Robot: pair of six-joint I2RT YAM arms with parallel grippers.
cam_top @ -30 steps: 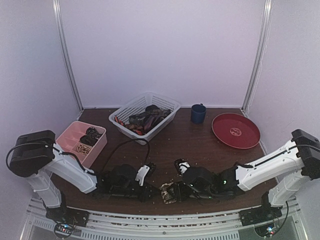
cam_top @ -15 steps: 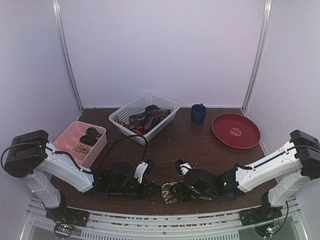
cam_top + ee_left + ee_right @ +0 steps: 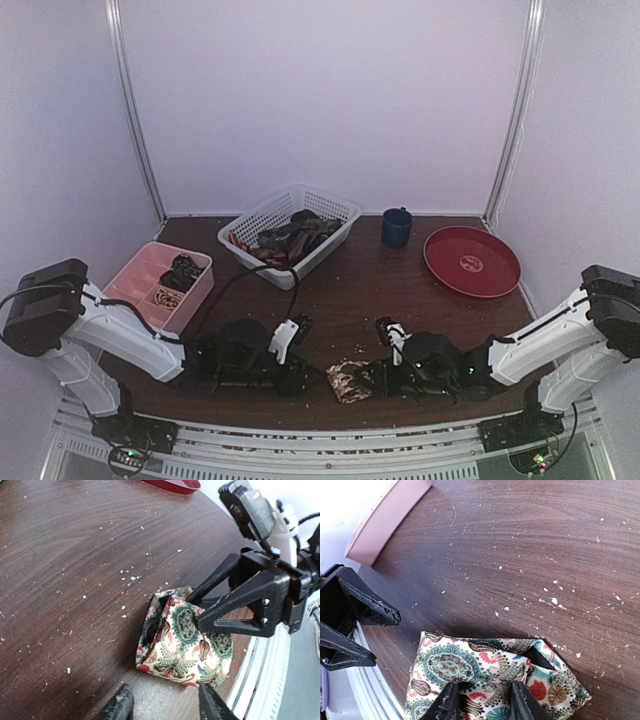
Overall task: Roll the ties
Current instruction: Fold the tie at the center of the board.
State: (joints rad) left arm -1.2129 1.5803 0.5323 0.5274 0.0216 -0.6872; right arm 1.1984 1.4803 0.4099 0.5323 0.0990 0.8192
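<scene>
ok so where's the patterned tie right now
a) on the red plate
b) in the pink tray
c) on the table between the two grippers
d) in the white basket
c, the patterned tie lies bunched on the table near its front edge, with the left gripper on one side of it and the right gripper on the other.

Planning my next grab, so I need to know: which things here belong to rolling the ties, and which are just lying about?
Part of the job:
- patterned tie, bundled up at the near edge
- loose ties heaped in the white basket
- the white basket itself
- pink tray

Just lying about:
- blue cup
- red plate
- white crumbs
</scene>
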